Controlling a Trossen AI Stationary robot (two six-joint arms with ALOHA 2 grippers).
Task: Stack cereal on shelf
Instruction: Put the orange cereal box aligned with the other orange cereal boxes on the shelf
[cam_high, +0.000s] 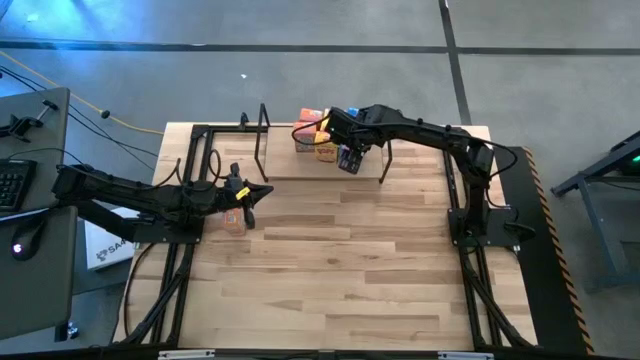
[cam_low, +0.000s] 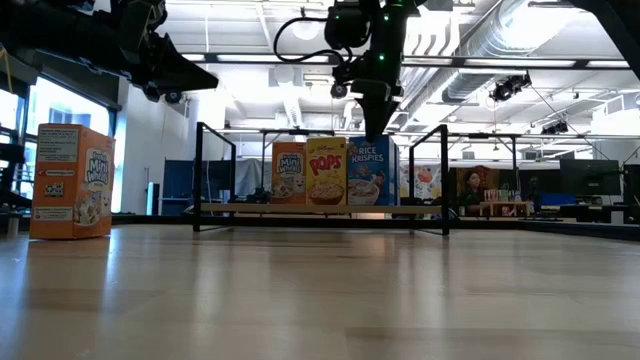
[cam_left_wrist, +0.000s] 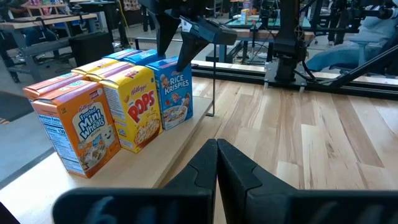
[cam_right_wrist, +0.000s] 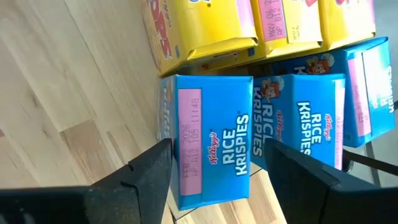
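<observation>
On the shelf (cam_high: 300, 170), a light board between black wire frames, several cereal boxes stand upright on their bottoms in rows: orange Mini-Wheats (cam_left_wrist: 78, 127), yellow Pops (cam_left_wrist: 134, 106) and blue Rice Krispies (cam_left_wrist: 174, 93). My right gripper (cam_right_wrist: 219, 148) hangs open just over the front Rice Krispies box (cam_right_wrist: 211, 137), pointing steeply down, one finger on either side of its top. My left gripper (cam_left_wrist: 216, 155) is shut on nothing, held level above the table left of the shelf. One more orange box (cam_low: 70, 180) stands on the table under the left arm.
The shelf's black wire uprights (cam_low: 200, 175) (cam_low: 443, 178) stand at both ends of the board. The near half of the plank table (cam_high: 340, 280) lies bare. Black arm mounts and cables run along the table's left (cam_high: 170, 270) and right (cam_high: 480, 270) sides.
</observation>
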